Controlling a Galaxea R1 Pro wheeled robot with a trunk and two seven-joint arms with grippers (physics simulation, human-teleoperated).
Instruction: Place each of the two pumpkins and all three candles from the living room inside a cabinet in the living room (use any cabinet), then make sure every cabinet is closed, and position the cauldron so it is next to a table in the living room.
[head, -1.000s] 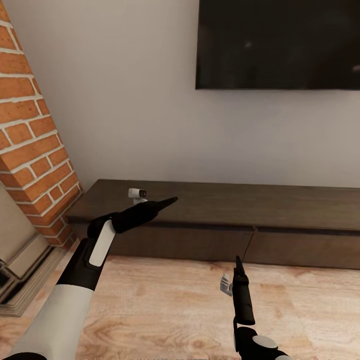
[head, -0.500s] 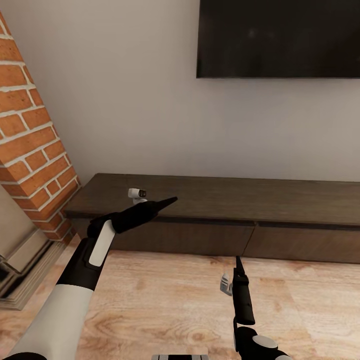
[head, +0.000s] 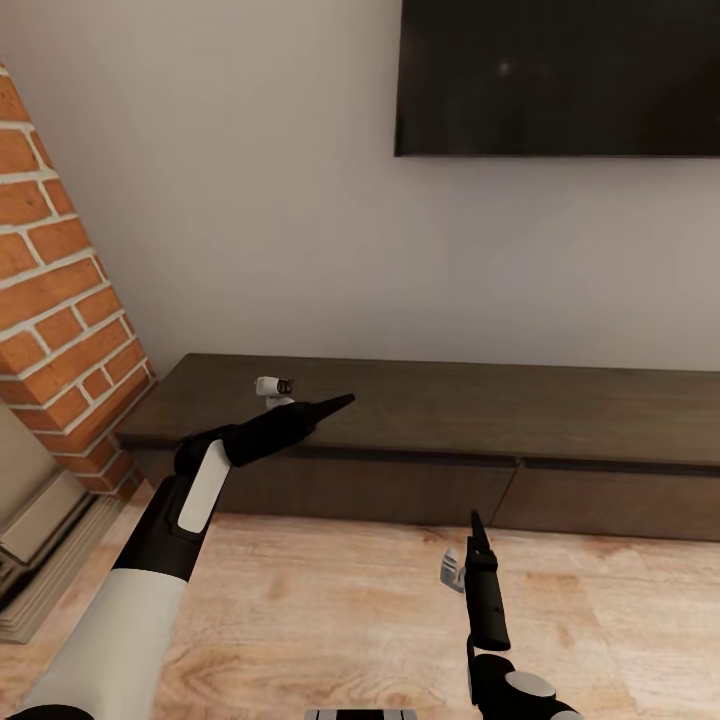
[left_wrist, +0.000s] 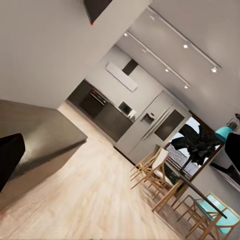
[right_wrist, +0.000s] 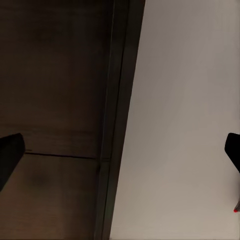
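Head view, near to far: both arms sit in the same pose as a second ago. The right gripper points up over the wood floor; the left gripper points across the front edge of the cabinet.

Gripper state: in each wrist view the two fingertips sit at opposite edges of the frame, so both read as spread wide with nothing between them.

What changed is the camera, not the arms. Over the last second the cabinet, the brick fireplace and the TV all shift in the frame, most of it in the first half second. So the head or base is moving and the room is fixed.

Task things: the cabinet runs along the wall under the TV, top bare, both visible drawer fronts flush. No pumpkins or candles sit on it.

Judgement: the robot is lining up on the cabinet empty-handed, likely to open a drawer. The items need fetching.
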